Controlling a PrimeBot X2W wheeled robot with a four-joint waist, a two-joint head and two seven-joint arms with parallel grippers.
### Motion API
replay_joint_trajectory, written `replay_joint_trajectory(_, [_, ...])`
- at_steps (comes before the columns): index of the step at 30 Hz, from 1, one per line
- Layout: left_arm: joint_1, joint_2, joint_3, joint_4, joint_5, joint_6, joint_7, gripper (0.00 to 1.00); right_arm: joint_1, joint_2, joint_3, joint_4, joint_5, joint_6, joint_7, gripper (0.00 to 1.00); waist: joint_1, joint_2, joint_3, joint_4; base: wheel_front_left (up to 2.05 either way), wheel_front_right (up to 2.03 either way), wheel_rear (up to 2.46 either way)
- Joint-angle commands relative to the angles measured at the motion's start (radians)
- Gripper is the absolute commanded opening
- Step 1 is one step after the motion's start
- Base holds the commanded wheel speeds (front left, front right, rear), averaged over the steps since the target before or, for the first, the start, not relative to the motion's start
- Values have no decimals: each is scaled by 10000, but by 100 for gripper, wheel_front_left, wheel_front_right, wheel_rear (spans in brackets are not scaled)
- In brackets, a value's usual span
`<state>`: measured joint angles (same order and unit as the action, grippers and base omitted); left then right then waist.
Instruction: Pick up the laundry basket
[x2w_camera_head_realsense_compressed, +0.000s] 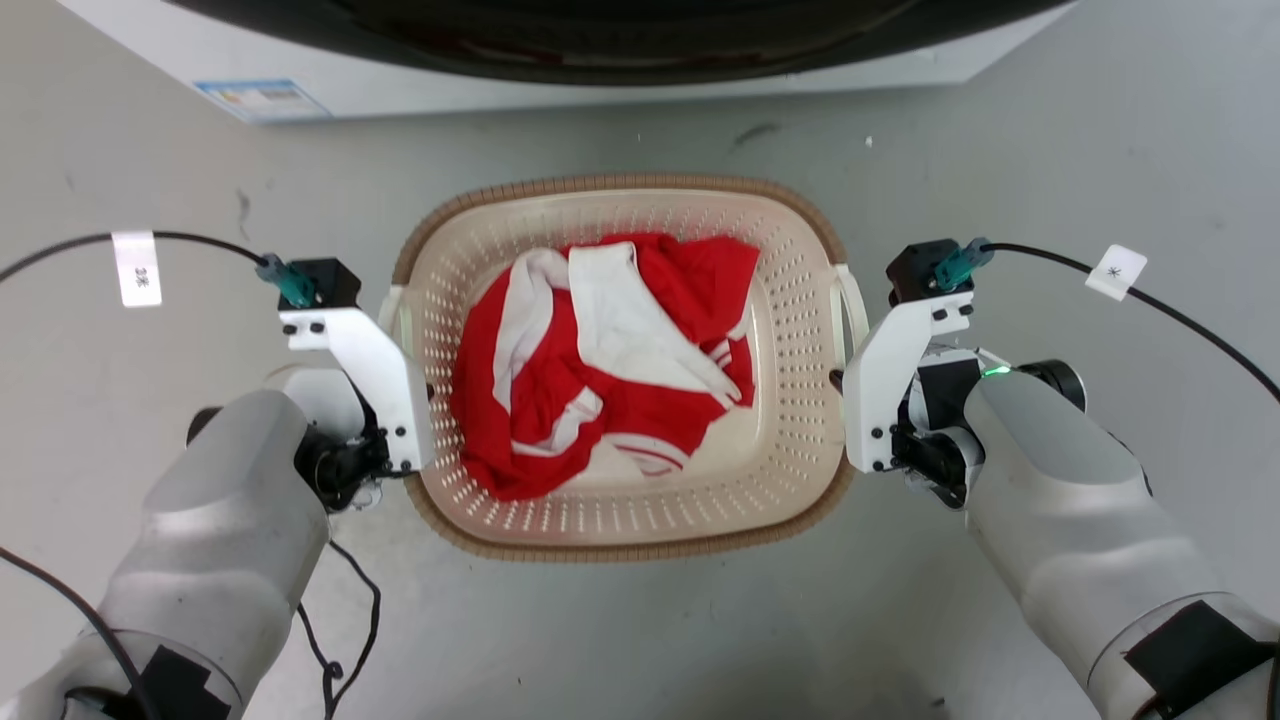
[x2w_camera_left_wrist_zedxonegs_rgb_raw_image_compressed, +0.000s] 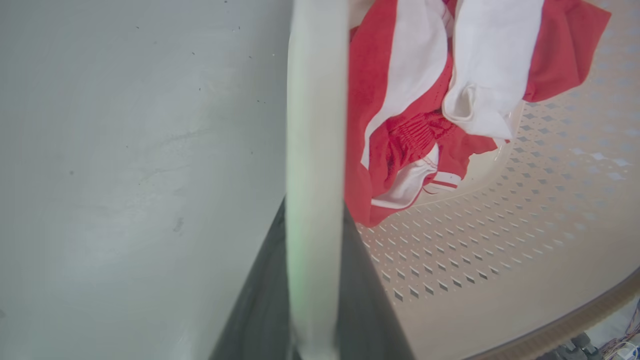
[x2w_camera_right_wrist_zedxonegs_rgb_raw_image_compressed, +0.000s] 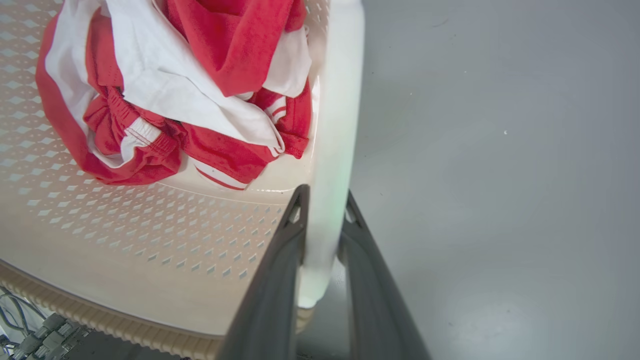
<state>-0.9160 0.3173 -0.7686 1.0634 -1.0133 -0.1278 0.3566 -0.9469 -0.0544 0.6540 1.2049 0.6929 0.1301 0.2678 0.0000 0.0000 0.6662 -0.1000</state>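
From the head, we see the cream-white perforated plastic laundry basket (x2w_camera_head_realsense_compressed: 790, 330), holding crumpled red-and-white clothes (x2w_camera_head_realsense_compressed: 610, 400), on the grey floor (x2w_camera_head_realsense_compressed: 1050, 150) between our arms. Left wrist: our left gripper (x2w_camera_left_wrist_zedxonegs_rgb_raw_image_compressed: 315, 207) pinches the white left handle (x2w_camera_left_wrist_zedxonegs_rgb_raw_image_compressed: 316, 100). Right wrist: our right gripper (x2w_camera_right_wrist_zedxonegs_rgb_raw_image_compressed: 326, 192) pinches the white right handle (x2w_camera_right_wrist_zedxonegs_rgb_raw_image_compressed: 335, 100). We should lift both sides together, level.

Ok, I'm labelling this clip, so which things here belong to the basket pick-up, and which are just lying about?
Part of the job:
laundry basket
left tool, closed on a side handle
right tool, closed on the other handle

Just there:
red-and-white clothes, lying inside the basket
washing machine beyond it
grey floor
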Motion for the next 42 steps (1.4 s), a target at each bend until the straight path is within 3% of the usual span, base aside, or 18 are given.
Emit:
replay_joint_trajectory(1, [119,-157,-68,-73,-142,-50,113,0,116,78,110,32,67,19,173,0,0,0,-629,24,0,0,0])
replay_joint_trajectory(21, [1272,-516,-387,379,-1713,-52,1302,0,1271,121,675,220,1329,20,2599,0,0,0,-3860,105,0,0,0])
replay_joint_trajectory(42, [2218,-1080,-504,1194,-2593,-64,2895,0,2031,148,807,609,2246,22,4784,0,0,0,-6052,455,0,0,0])
